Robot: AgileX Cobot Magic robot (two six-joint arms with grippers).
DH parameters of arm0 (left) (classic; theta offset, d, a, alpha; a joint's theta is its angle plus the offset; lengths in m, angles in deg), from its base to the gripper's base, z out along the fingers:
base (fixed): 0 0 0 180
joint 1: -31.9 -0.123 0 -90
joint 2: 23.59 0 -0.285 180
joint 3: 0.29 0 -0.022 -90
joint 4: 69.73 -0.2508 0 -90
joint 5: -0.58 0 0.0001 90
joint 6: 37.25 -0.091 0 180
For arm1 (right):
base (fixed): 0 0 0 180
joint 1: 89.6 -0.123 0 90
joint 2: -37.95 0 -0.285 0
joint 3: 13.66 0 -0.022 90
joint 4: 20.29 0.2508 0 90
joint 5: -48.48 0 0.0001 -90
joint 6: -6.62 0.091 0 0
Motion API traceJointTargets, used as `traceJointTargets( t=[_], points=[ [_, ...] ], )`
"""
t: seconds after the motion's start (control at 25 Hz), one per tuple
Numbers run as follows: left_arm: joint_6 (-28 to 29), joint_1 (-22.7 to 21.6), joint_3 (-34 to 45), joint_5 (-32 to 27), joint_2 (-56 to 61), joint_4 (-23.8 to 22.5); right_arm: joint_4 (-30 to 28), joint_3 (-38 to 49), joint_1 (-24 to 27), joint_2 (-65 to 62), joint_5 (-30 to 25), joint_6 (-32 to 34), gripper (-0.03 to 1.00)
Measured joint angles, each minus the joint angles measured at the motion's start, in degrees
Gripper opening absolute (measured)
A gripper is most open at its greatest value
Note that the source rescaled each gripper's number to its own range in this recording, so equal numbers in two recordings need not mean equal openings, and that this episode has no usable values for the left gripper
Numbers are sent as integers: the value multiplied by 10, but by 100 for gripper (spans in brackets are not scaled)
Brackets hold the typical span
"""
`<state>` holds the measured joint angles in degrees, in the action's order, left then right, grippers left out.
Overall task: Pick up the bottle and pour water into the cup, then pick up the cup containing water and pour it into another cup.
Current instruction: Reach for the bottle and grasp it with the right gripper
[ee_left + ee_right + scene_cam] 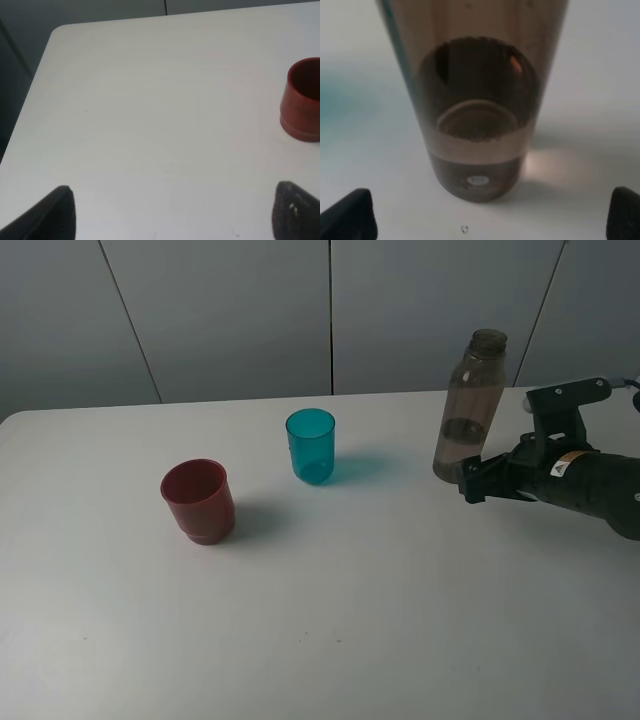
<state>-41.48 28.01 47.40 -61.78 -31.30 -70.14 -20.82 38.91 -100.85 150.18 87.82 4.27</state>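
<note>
Table [400,620]: white, flat, carries all three containers.

Bottle [470,405]: tallest item, smoky grey-brown, translucent, upright at the far right of the table. The right wrist view shows the bottle [477,125] holding clear liquid in its lower part, with the waterline visible through the wall; the upper part looks empty.

Red cup [199,500]: squat, opaque, stepped base, upright at left-centre. The left wrist view shows the red cup [302,102] with a dark interior; contents cannot be told.

Teal cup [311,445]: smallest, translucent, upright, between the red cup and the bottle and further back than the red cup. Well apart from both. Contents cannot be told.

Right gripper [470,483]: low, at the bottle's base on the near-right side. Right wrist view: right gripper [487,217] has its fingers spread wide, and the bottle base sits centred just ahead of the tips, clear of both fingers. Nothing gripped.

Left gripper [175,212]: fingers spread wide over bare table near the left corner, nothing between them. The red cup stands off to one side, well apart. This gripper is not seen in the high view.
</note>
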Motion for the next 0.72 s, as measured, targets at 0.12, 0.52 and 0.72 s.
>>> traceJointTargets(
  t=[0.12,0.52,0.72],
  points=[
    [0,0,0,0,0,0,-13,1,0,23,41,5,100],
    [0,0,0,0,0,0,-14,-14,0,61,112,12,100],
    [0,0,0,0,0,0,-20,-35,0,77,113,23,100]
  ],
)
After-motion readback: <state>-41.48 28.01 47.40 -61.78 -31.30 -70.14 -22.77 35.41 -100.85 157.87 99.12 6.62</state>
